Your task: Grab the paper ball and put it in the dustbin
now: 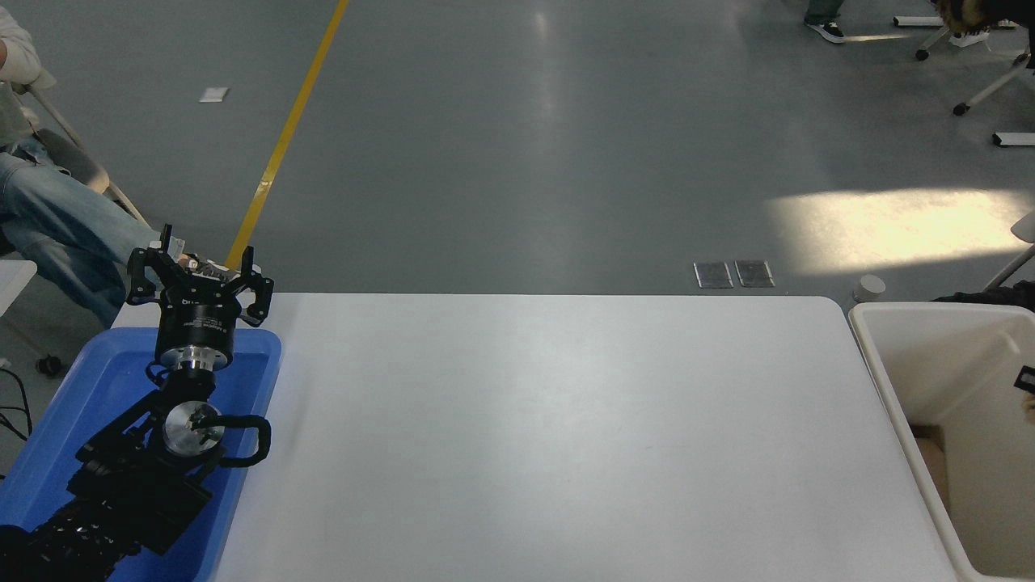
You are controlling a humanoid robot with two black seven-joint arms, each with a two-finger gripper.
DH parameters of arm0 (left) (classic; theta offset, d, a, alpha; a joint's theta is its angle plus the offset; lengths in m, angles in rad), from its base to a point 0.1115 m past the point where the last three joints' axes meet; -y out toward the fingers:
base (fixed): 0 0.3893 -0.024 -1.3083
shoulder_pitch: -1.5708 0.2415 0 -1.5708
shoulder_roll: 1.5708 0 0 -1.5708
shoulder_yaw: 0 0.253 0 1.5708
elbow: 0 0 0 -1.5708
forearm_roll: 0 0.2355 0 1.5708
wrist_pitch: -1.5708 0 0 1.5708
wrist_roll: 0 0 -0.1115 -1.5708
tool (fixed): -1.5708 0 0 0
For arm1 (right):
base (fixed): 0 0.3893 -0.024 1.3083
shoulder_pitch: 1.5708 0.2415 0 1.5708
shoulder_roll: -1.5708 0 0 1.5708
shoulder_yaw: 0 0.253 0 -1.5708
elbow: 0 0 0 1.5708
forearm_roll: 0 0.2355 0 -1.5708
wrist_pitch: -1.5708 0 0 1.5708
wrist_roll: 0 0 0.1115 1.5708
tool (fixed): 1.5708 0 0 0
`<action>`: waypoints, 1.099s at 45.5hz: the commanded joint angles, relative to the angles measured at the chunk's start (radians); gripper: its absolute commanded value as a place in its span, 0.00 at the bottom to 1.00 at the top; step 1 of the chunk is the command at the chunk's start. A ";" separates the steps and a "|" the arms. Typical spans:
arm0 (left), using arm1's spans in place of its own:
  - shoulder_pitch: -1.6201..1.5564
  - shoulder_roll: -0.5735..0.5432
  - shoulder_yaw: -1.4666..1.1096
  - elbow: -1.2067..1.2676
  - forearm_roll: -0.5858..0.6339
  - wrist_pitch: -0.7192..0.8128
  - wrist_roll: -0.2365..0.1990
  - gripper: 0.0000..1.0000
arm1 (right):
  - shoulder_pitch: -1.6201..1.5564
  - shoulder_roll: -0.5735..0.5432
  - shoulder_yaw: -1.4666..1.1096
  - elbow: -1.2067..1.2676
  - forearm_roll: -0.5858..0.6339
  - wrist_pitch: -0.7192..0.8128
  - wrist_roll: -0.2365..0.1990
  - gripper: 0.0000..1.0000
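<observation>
I see the white surface [550, 436], with the cream dustbin [906, 380] at its right edge and a blue tray [48, 436] at its left. My left gripper [198, 271] hangs over the tray, fingers spread wide. I can't spot the paper ball anywhere.

dustbin [889, 380]: right and lower parts cut off by the picture's edges
dark bit at right edge [1025, 380]: too small to identify
seated person [40, 210]: mostly outside the left edge
blue tray [48, 436]: partly hidden under the left arm
</observation>
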 commanded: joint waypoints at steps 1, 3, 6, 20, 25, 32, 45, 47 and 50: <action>0.000 0.000 0.000 0.000 0.000 0.000 0.000 0.99 | -0.084 0.086 0.041 -0.038 0.043 -0.067 -0.001 0.17; 0.000 0.000 0.000 0.001 0.000 0.001 0.000 0.99 | -0.084 0.089 0.052 -0.038 0.043 -0.074 -0.001 0.24; 0.000 0.000 0.000 0.000 0.000 0.001 0.000 0.99 | -0.084 0.090 0.069 -0.038 0.043 -0.077 -0.001 0.52; 0.000 0.000 0.000 0.001 0.000 0.001 0.000 0.99 | -0.070 0.089 0.087 -0.026 0.045 -0.074 -0.004 1.00; 0.000 0.000 0.000 0.000 0.000 0.001 0.000 0.99 | -0.064 0.083 0.087 -0.026 0.045 -0.073 -0.004 1.00; 0.000 0.000 0.000 0.000 0.000 0.001 0.000 0.99 | -0.023 0.081 0.077 -0.006 0.029 -0.071 -0.004 1.00; -0.002 0.000 0.000 0.000 0.000 0.000 0.000 0.99 | 0.328 -0.081 -0.061 0.369 -0.030 -0.063 -0.010 1.00; -0.002 0.000 0.000 0.000 0.000 0.000 0.000 0.99 | 0.385 -0.104 -0.074 0.441 -0.049 -0.060 -0.010 1.00; -0.002 0.000 0.000 0.000 0.002 0.000 0.000 0.99 | 0.465 -0.143 -0.083 0.556 -0.072 -0.057 -0.012 1.00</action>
